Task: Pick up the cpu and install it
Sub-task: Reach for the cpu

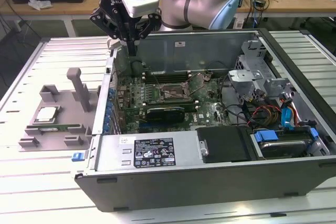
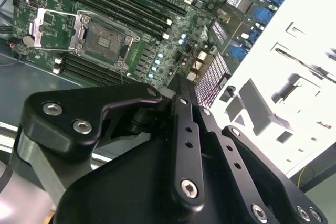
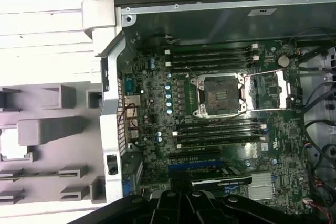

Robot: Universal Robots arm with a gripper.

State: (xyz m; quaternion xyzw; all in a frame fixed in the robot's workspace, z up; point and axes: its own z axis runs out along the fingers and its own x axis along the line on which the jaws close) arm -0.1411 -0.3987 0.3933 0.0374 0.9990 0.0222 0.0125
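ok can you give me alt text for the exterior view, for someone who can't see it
A robot arm's gripper, shut and empty, hangs above the motherboard edge of an open computer case lying on a slatted table. On the exterior view's left, the cpu sits in a grey tray beside the case.

A pale slatted table (image 1: 37, 187) carries an open computer case (image 1: 210, 182) and, just beside it on the exterior view's left, a grey plastic tray (image 1: 50, 132).
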